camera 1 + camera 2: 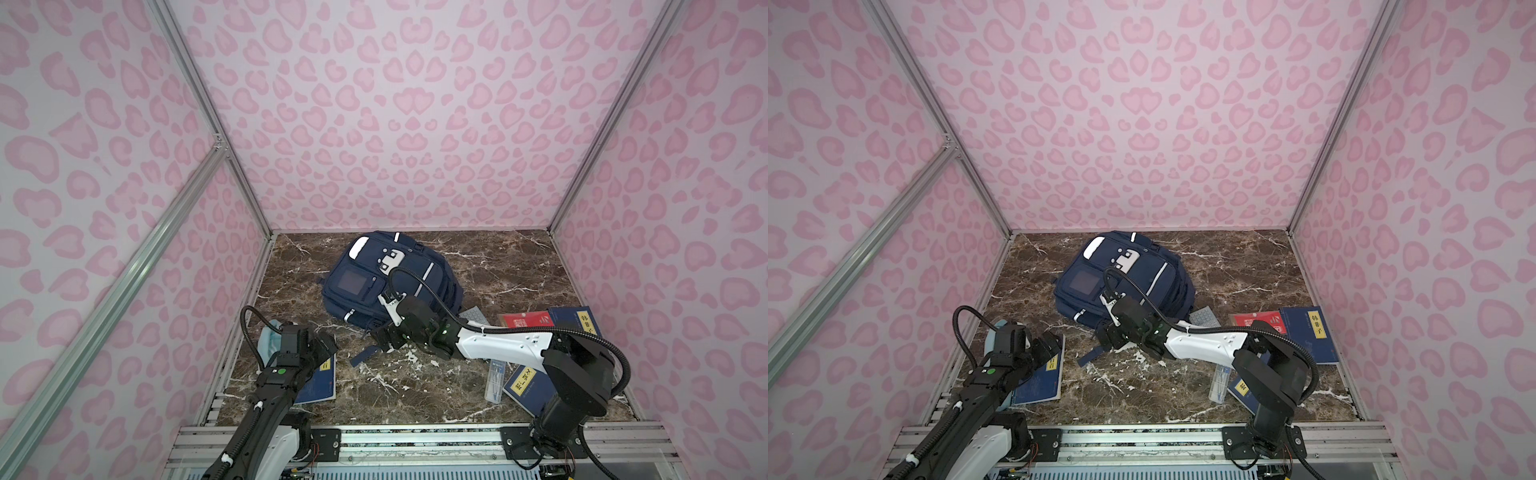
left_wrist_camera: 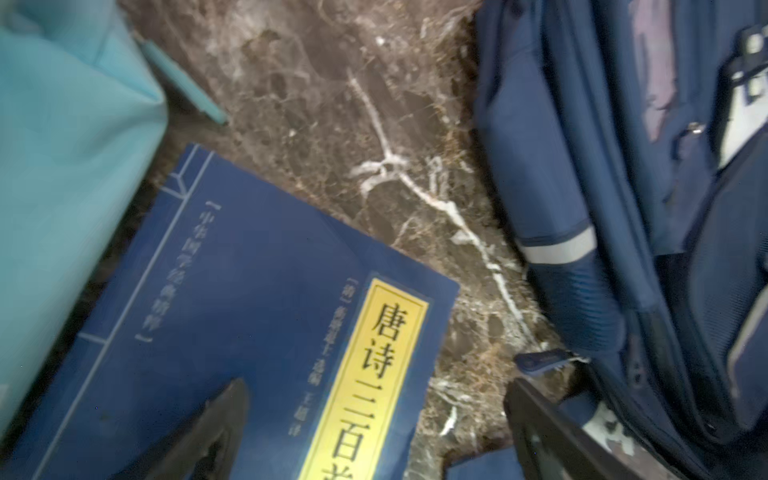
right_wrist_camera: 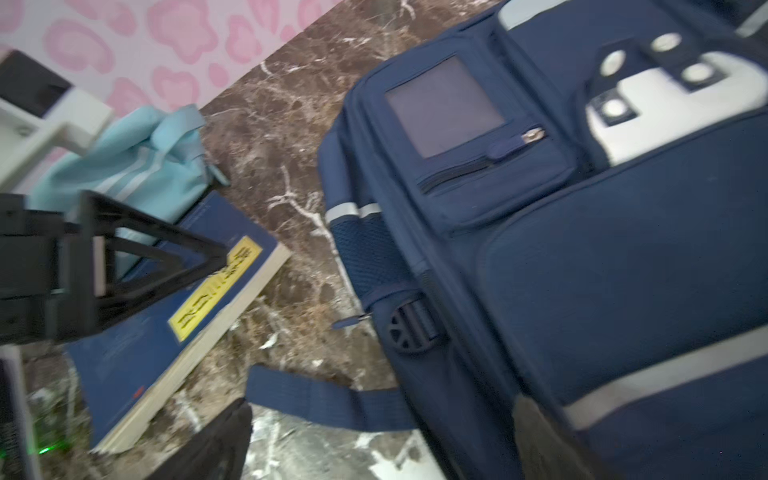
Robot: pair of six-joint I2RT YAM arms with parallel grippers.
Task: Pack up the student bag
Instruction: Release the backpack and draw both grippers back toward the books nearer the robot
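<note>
Student bag (image 1: 390, 282) face-up, top pointing to left wall; left end effector (image 2: 374, 386) wide, right end effector (image 3: 382, 405) wide

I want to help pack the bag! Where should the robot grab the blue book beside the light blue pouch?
Probably the book by its page edge near the yellow label. It lies flat, and the pouch crowds its other side, so come from the bare table side facing the bag. The open left gripper hangs right above it.

Pink leopard-print walls (image 1: 415, 124), brown marble floor (image 1: 519, 270), alu frame (image 1: 208, 118).
</note>
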